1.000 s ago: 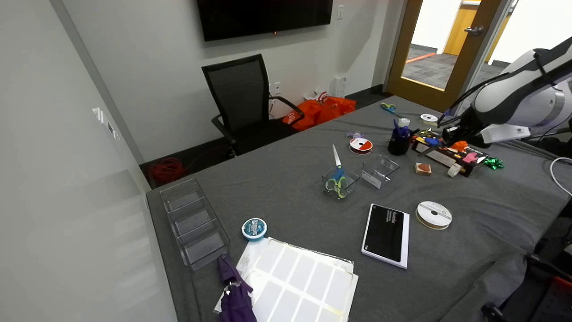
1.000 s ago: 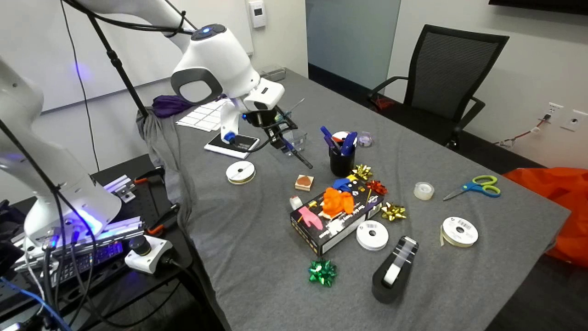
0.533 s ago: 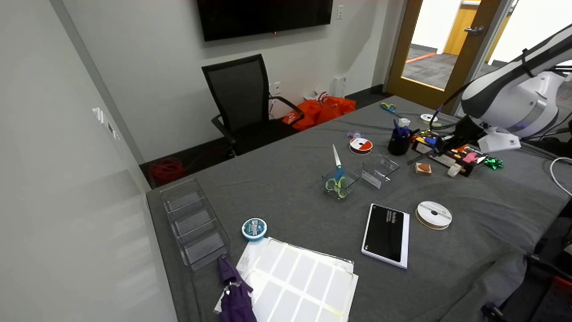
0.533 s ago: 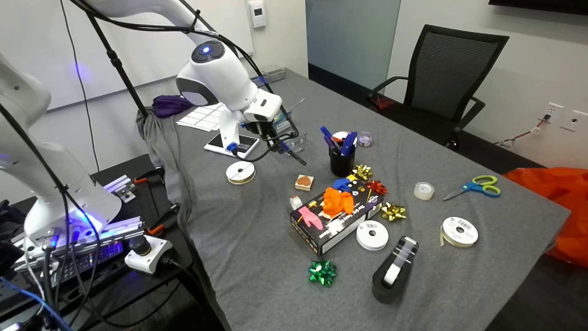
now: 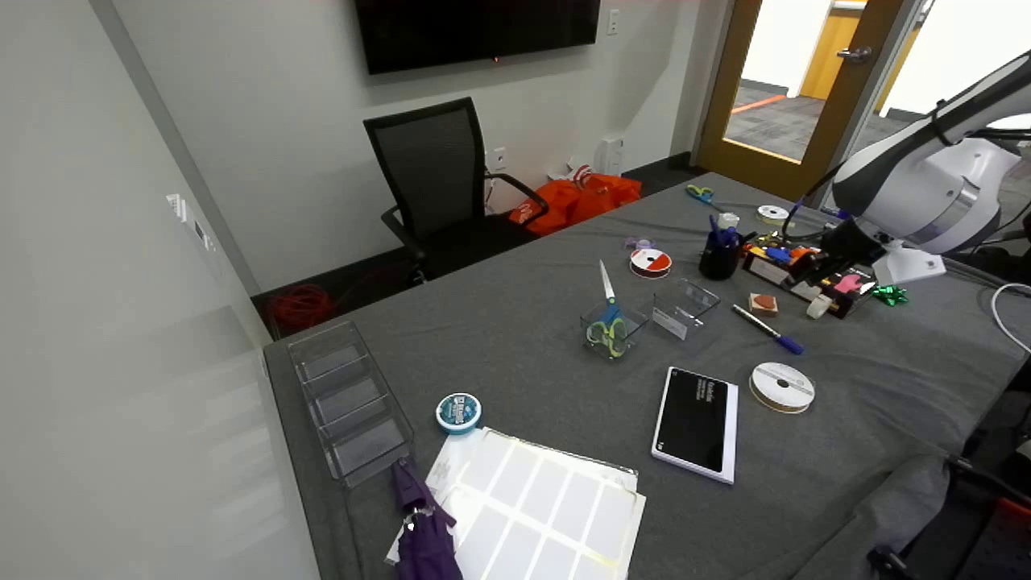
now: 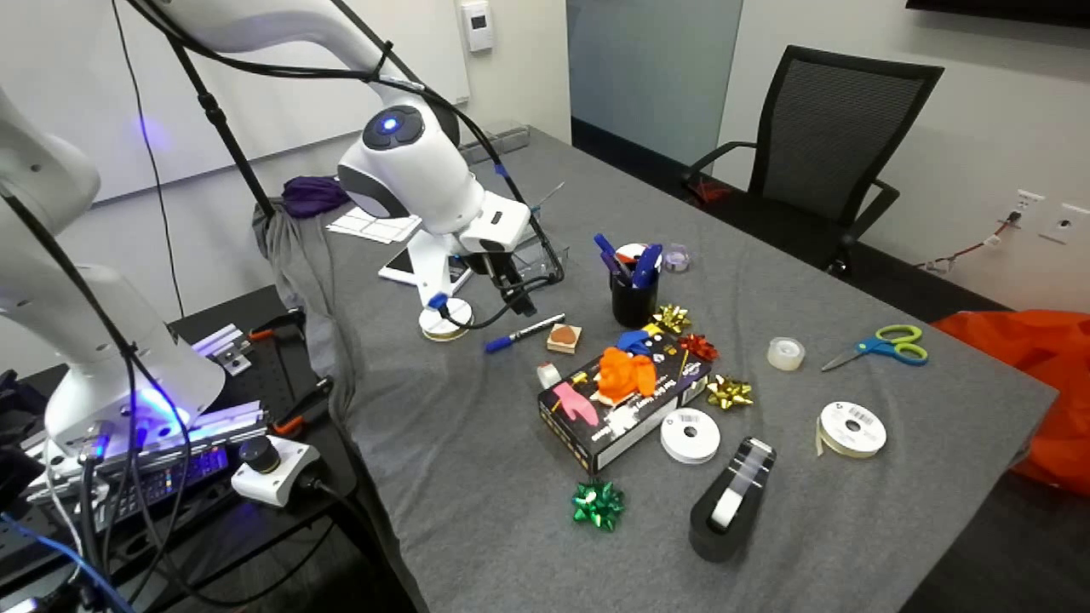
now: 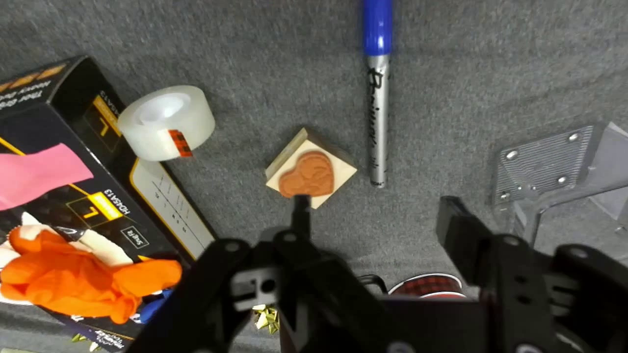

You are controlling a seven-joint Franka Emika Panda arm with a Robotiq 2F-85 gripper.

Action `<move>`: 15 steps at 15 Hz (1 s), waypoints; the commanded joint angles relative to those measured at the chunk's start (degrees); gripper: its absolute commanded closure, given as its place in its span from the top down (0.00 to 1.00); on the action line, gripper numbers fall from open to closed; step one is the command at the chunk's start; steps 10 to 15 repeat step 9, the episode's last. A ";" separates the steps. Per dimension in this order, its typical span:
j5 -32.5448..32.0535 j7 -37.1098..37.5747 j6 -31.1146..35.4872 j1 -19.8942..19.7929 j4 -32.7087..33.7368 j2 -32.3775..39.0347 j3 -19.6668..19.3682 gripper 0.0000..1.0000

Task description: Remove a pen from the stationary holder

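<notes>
The pen, with a silver barrel and a blue cap, lies flat on the grey cloth in both exterior views (image 5: 765, 327) (image 6: 524, 332) and in the wrist view (image 7: 379, 113). My gripper (image 7: 375, 203) is open, its two fingers well apart and nothing between them. In the wrist view the pen's bare end points toward the gap between the fingertips. In an exterior view the gripper (image 6: 521, 305) hangs just over the pen, apart from it. The stationary holder, a black cup (image 6: 633, 305), stands upright in both exterior views (image 5: 719, 259) with several blue pens in it.
A wooden heart stamp (image 7: 311, 171) sits beside the pen. Close by are a tape roll (image 7: 167, 122), a black glove box (image 6: 626, 400) with orange and pink gloves, a clear tray (image 7: 544, 162) and a white ribbon spool (image 5: 782, 387).
The pen has left my gripper and now lies on the table. The jaws have opened from shut on it. The arm has lowered and shifted a little.
</notes>
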 commanded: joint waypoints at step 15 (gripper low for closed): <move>-39.56 34.81 -1.01 28.76 -0.11 1.26 -36.78 1.00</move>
